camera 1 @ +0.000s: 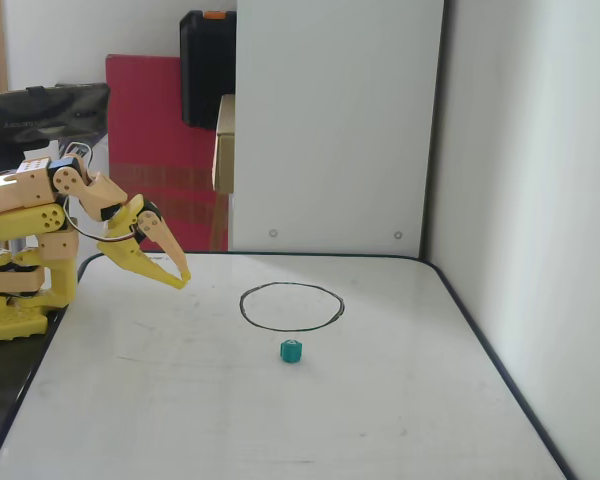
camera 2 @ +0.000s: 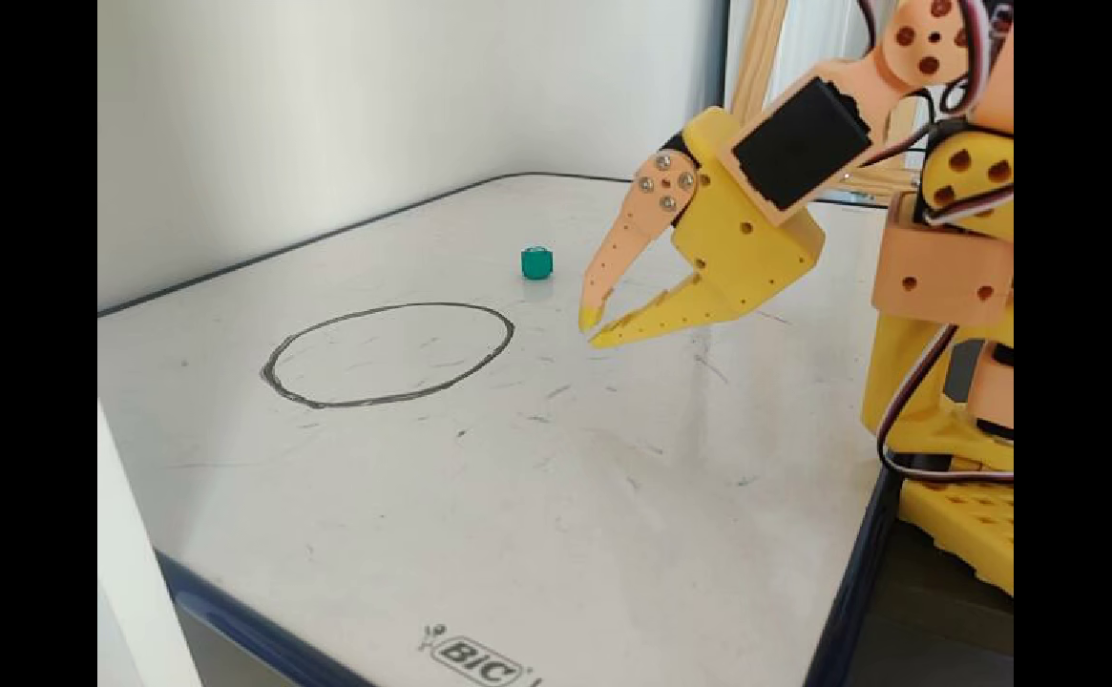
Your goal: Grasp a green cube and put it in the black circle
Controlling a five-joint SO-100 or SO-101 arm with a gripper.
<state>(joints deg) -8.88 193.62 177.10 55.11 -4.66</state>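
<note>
The green cube (camera 1: pixel 291 351) sits just outside the black circle (camera 1: pixel 291 306) on the table (camera 2: pixel 536 515). The gripper (camera 2: pixel 593 329) hangs well apart, jaws nearly closed, empty. It is probably light and rigid (tiny, though); pinch opposite flat faces.

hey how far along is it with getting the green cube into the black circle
Nothing looks done yet. The green cube sits on the whiteboard, just outside the black circle, untouched. In both fixed views the tool hangs above the board with its tips nearly together, holding nothing and well apart from the cube. Reaching, grasping, carrying and releasing inside the outline all remain.
</note>
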